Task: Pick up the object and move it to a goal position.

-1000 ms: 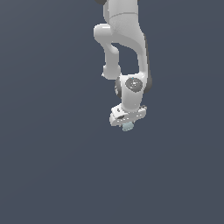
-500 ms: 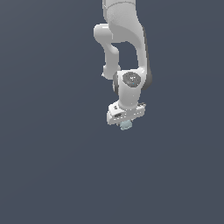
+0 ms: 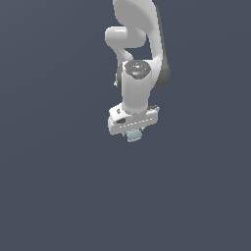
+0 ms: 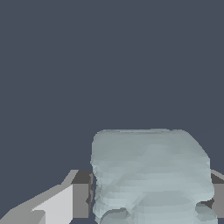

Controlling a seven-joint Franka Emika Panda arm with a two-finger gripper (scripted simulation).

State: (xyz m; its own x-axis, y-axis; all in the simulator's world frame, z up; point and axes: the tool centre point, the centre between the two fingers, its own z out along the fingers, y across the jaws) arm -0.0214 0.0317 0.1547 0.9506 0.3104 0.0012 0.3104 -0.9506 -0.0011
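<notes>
The object (image 3: pixel 133 136) is a small pale blue-grey lumpy blob with ridged folds. In the exterior view it hangs just under the white gripper (image 3: pixel 133 134), in mid-air near the picture's middle. In the wrist view the object (image 4: pixel 151 175) fills the space between the two fingers (image 4: pixel 65 201), which press on both its sides. The gripper is shut on the object. The white arm (image 3: pixel 139 73) reaches down from above, and the fingertips are mostly hidden behind the hand in the exterior view.
Plain dark blue-grey background (image 3: pixel 49 171) surrounds the arm in both views. No other objects, containers or edges show.
The arm and gripper, with the object held, have risen a little and drifted slightly toward the exterior view's left. The grip has not changed.
</notes>
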